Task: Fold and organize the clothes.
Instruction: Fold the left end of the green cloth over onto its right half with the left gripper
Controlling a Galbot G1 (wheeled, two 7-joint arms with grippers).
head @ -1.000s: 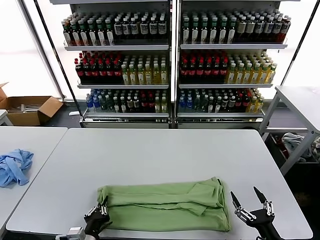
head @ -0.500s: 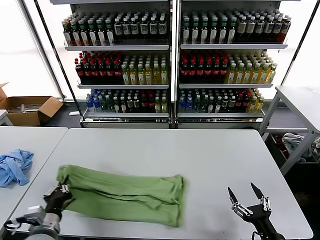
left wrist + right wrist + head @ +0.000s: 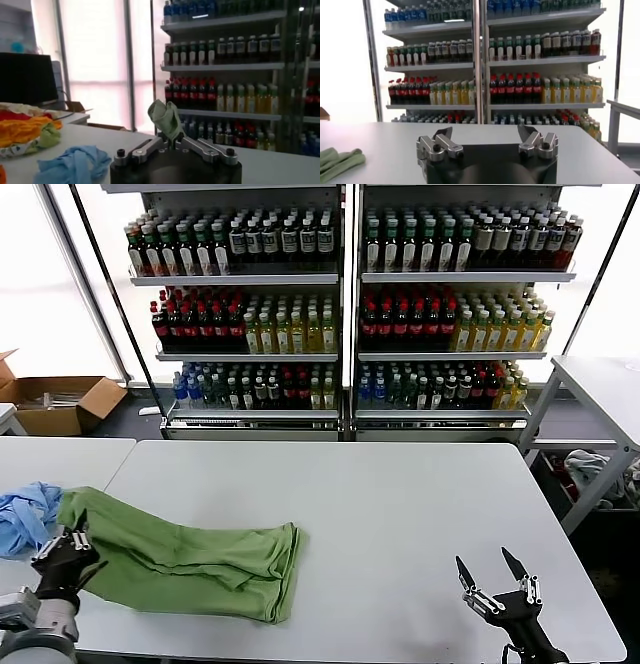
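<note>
The light green shirt (image 3: pixel 190 554) lies folded into a long band across the left part of the grey table (image 3: pixel 400 514). Its left end hangs over the gap toward the side table. My left gripper (image 3: pixel 70 546) is shut on that left end; in the left wrist view a pinch of green cloth (image 3: pixel 166 119) stands up between the closed jaws of the left gripper (image 3: pixel 171 141). My right gripper (image 3: pixel 493 575) is open and empty near the table's front right corner. It also shows in the right wrist view (image 3: pixel 485 135), with the shirt's far edge (image 3: pixel 337 161) at the side.
A light blue garment (image 3: pixel 25 514) lies on the side table to the left, clear of the green shirt's end. It shows in the left wrist view (image 3: pixel 75 162) beside a pile of coloured clothes (image 3: pixel 27 127). Drink coolers (image 3: pixel 345 304) stand behind. A cardboard box (image 3: pixel 55 399) sits on the floor.
My left gripper has dragged the green shirt far to the left across the table, from front centre to the left edge. The right gripper has stayed almost still, open.
</note>
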